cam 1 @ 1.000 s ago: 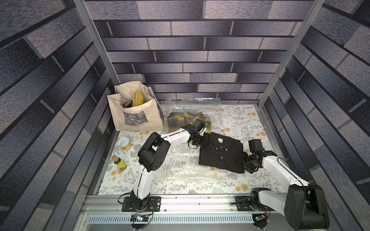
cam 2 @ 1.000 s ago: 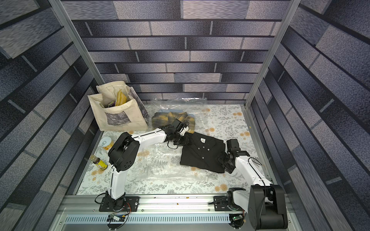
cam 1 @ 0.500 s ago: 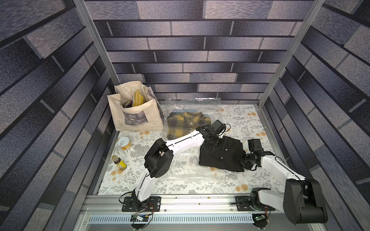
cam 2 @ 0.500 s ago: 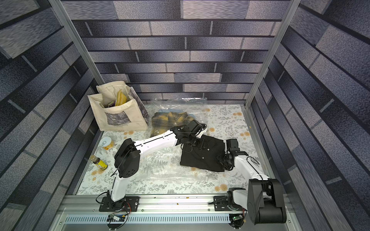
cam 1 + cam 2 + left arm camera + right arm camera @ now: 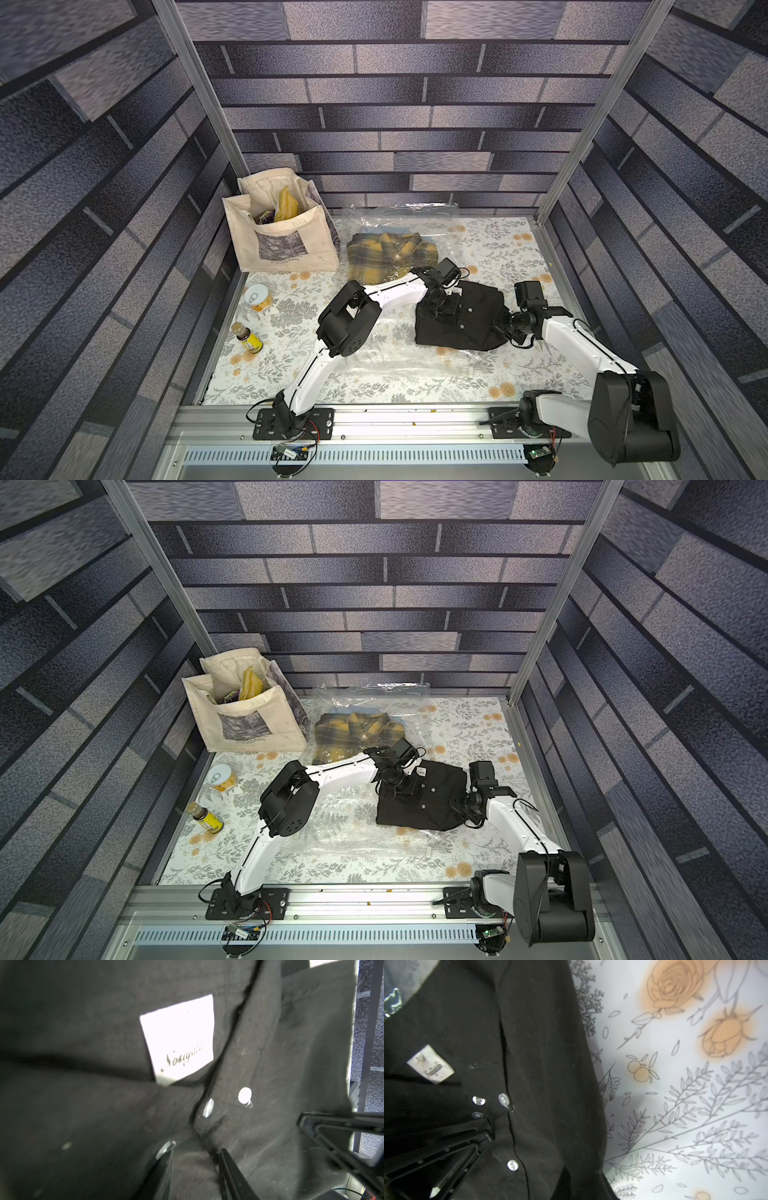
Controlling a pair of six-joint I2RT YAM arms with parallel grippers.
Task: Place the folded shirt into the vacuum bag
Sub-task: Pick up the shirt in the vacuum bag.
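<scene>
Soft, light and limp, the shirt (image 5: 457, 328) is seen rumpled near the table's (image 5: 519, 257) right edge, touching the bag (image 5: 386, 359), and is best pinched through a thick fold (left pincer (image 5: 195, 1165) narrow astride its collar, hold unclear; right pincer nearly shut, whether closing cannot be told).

Cream tote (image 5: 282, 245); yellow-grey plaid shirt (image 5: 390, 253); black shirt (image 5: 465, 332), white label (image 5: 180, 1041); white floral tablecloth (image 5: 503, 245).

**Bright floor, murky wrist feed**

Even light from above fills both my top views. Glare streaks the clear bag (image 5: 424, 206), and the walls (image 5: 104, 208) bow at the edges. On the left wrist camera the black shirt (image 5: 83, 1105) looks soft, its label (image 5: 178, 1039) blown white.
</scene>
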